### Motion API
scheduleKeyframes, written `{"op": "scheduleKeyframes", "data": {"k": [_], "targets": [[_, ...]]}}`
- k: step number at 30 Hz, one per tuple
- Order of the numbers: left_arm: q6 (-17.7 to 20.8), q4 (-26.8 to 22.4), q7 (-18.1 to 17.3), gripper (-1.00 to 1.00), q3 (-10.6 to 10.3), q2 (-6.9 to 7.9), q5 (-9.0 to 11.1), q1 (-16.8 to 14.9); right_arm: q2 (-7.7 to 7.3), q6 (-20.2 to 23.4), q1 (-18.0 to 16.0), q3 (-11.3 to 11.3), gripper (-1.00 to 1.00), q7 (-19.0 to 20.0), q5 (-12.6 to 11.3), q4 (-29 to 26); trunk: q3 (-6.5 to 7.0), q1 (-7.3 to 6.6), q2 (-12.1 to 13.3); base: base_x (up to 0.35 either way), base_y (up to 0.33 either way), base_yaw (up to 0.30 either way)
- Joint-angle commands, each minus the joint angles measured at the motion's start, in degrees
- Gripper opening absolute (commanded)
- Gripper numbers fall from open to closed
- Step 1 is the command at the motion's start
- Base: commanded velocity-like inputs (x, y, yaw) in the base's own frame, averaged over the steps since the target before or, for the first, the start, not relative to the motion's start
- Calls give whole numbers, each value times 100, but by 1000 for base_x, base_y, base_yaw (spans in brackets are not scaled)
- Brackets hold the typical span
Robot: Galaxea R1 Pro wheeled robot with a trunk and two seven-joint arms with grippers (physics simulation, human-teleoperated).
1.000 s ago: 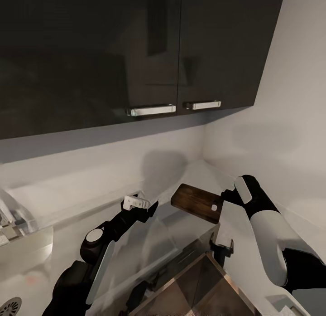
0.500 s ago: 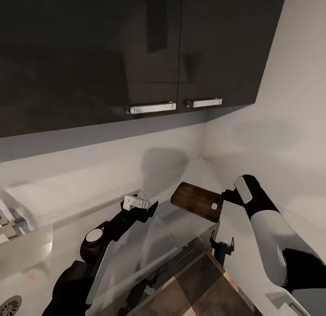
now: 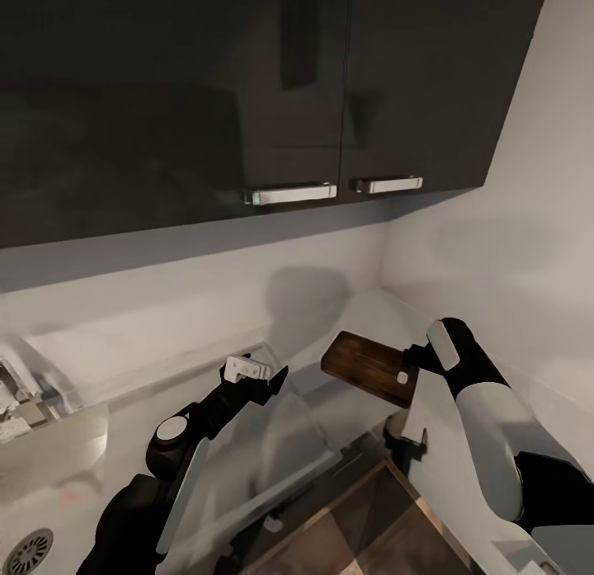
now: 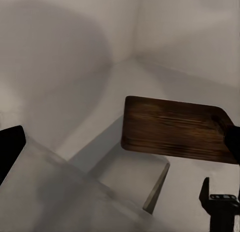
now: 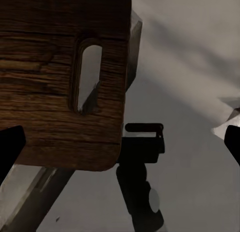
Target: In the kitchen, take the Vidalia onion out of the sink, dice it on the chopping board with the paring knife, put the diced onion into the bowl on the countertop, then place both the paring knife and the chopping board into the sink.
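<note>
Overhead, dark cabinets (image 3: 247, 105) with chrome handles (image 3: 290, 195) span upper half of head view. Chopping board (image 3: 369, 367) at centre right, resting on grey countertop (image 3: 124, 369), slot handle end (image 3: 402, 377) toward right gripper (image 3: 412, 362); right gripper is open at that end. Left gripper (image 3: 252, 369) at lower centre-left, well apart from board; open or closed, cannot tell. Sink drain (image 3: 26, 552) at bottom left corner.

1 chopping board (image 3: 368, 367), 2 cabinet handles (image 3: 290, 195), 1 sink drain (image 3: 28, 552), 2 arms.
</note>
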Motion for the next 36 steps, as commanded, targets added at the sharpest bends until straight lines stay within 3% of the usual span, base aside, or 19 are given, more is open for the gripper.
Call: {"op": "scheduleKeyframes", "data": {"k": [1, 15, 22, 36], "targets": [[40, -6, -16, 100, 5, -3, 16, -4, 0, 11, -5, -2, 100, -52, -60, -6, -14, 5, -13, 53, 39, 16], [39, -6, -16, 100, 5, -3, 15, -3, 0, 11, -5, 3, 100, -52, -58, -46, -17, 5, -13, 8, 6, 3], [39, -6, -16, 100, 5, -3, 17, -3, 0, 11, -5, -327, 100, -52, -60, -58, -73, 5, -13, 0, 0, 0], [39, -6, -16, 100, 5, -3, 16, -3, 0, 19, -5, -363, 100, -52, -60, -76, -204, 5, -13, 0, 0, 0]]}}
